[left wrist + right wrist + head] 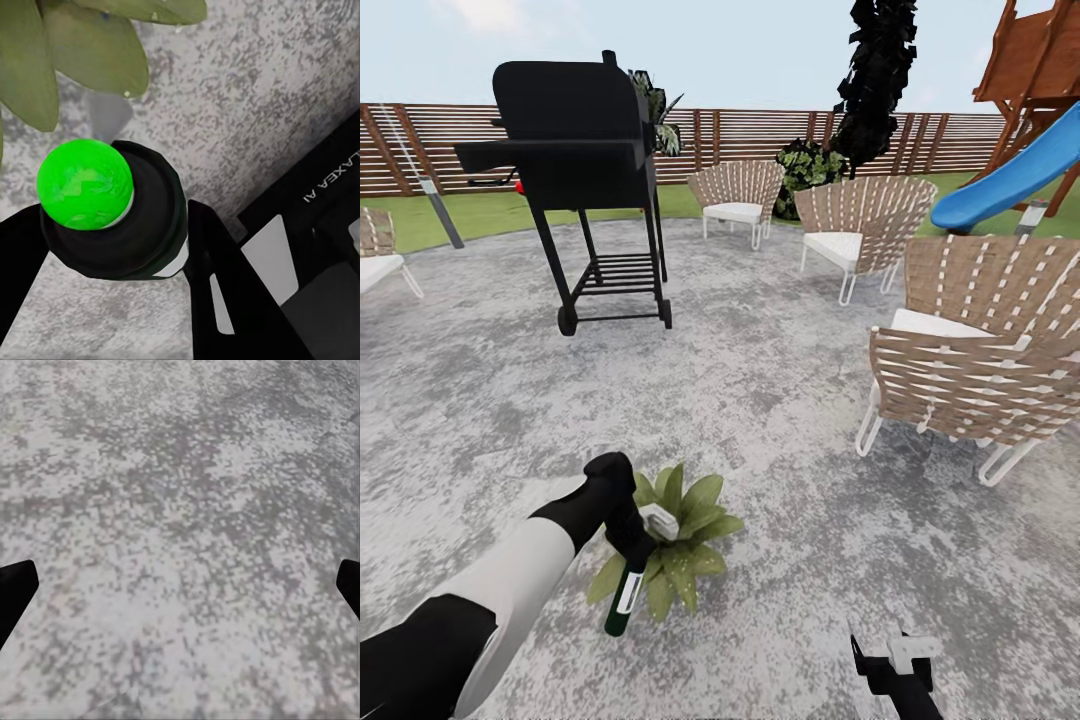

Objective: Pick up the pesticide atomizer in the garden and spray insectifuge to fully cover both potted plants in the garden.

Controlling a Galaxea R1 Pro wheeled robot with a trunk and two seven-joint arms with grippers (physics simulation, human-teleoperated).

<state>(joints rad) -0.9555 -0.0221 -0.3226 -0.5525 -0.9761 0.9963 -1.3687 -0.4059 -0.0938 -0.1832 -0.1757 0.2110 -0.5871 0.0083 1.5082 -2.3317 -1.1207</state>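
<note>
Your pesticide atomizer (628, 585) hangs in the left gripper (628, 540), which is clamped round its upper part just under the bright green top (659, 519), so the dark green body with its white label band points down toward the patio (760, 400). In the left wrist view the bottle (112, 210) sits between the dark fingers (225, 277), seen end-on with a bright green disc at its end. It is held right over the near edge of the potted plant (678, 545), the broad-leaved rosette on the paving; that placing looks meant to put the spray onto the foliage rather than the stone. Judged from this, you are at the spraying step for this first plant; I can pick out another leafy plant behind the grill. The right gripper (890, 662) waits low beside the plant, on its far side from your left arm, jaws spread with nothing between them, with bare mottled patio below. Beyond the plant stand the black grill (575, 150), woven chairs (970, 370), the slatted fence (760, 135) and a blue slide (1015, 175).
</note>
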